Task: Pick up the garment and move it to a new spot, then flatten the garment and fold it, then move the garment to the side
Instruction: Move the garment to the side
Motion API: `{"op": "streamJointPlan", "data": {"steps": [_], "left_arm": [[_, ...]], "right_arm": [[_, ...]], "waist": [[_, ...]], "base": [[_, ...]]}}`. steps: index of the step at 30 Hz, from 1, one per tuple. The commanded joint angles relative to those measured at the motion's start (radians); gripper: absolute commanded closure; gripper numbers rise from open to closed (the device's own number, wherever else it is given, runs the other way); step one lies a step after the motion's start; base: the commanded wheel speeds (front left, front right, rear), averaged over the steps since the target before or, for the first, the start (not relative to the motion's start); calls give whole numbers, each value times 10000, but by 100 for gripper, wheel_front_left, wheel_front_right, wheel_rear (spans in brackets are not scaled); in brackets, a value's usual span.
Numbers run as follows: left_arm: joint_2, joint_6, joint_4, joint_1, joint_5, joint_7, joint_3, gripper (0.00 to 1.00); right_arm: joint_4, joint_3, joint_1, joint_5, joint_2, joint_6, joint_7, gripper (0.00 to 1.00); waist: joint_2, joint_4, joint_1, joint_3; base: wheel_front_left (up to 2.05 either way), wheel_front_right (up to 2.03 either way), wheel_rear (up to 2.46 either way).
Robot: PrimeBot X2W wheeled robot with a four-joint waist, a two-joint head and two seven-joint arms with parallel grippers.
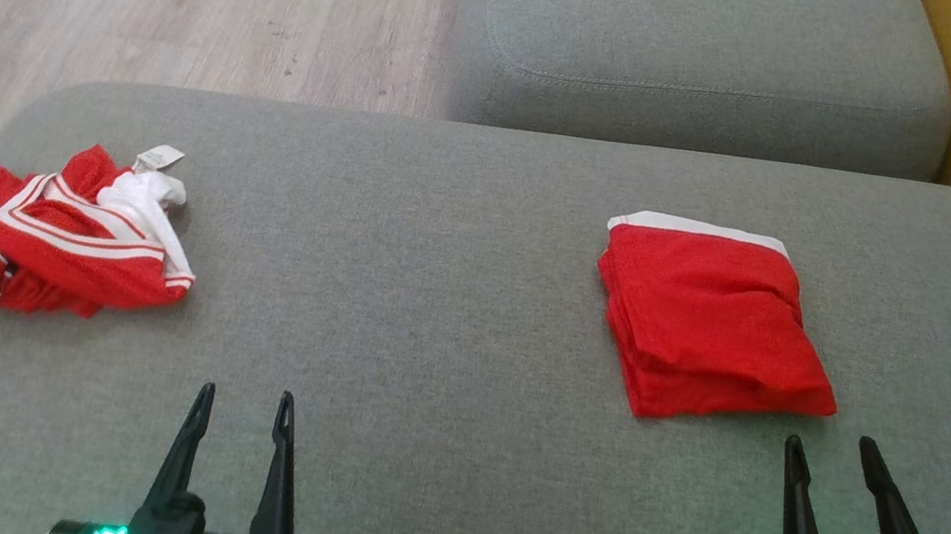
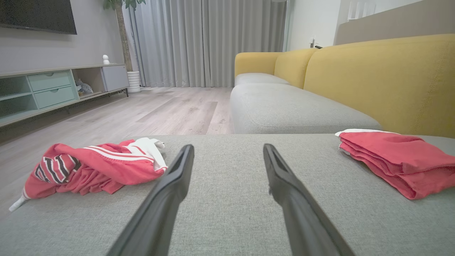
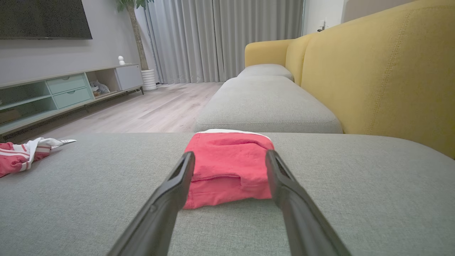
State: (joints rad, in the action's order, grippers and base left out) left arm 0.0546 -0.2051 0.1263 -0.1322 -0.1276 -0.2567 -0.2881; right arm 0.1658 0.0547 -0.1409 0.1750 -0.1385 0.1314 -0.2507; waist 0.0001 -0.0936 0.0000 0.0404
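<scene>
While nothing is held by either gripper, the pick-up that opens the task is judged to be the step in hand. At the far left of the grey sofa cushion [image 1: 449, 320], near its edge, a crumpled red and white garment [image 1: 45, 245] is seen lying in a heap, with a white label sticking out at its far side. To the right of the heap and nearer the robot, the left gripper [image 1: 246, 393] is held low over the cushion. Its fingers are spread wide with nothing between them, well apart from the cloth. Further right, a folded red garment [image 1: 712, 326] is laid in a neat stack and is judged to be finished with. Just short of it, the right gripper [image 1: 830, 443] is likewise held wide and empty, and the stack is not touched. For the next move, the left gripper would need to be carried leftward to the heap, lowered onto a raised fold and closed there.
</scene>
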Motion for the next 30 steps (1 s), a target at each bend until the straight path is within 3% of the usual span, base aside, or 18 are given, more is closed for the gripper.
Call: {"op": "streamJointPlan", "data": {"steps": [1,19,27,30], "left_arm": [[-42,-87,-314,302,-94,-51,370,0],[-43,-177,-448,420,-104,-51,353,0],[-43,-318,-885,785,-65,-51,53,0],[-43,-296,-949,1097,-76,-51,-131,0]], "right_arm": [[-263,217,257,29,-79,-7,-110,0],[-131,539,513,309,-130,-7,-110,0],[101,706,1486,1249,-426,-7,-110,0],[760,1105,2488,2058,-880,-7,-110,0]], "waist": [[-1,25,0,-5],[-1,275,0,-354],[-1,399,0,-1197],[-1,451,0,-1729]], "base": [[0,0,0],[0,0,0],[0,0,0],[0,0,0]]}}
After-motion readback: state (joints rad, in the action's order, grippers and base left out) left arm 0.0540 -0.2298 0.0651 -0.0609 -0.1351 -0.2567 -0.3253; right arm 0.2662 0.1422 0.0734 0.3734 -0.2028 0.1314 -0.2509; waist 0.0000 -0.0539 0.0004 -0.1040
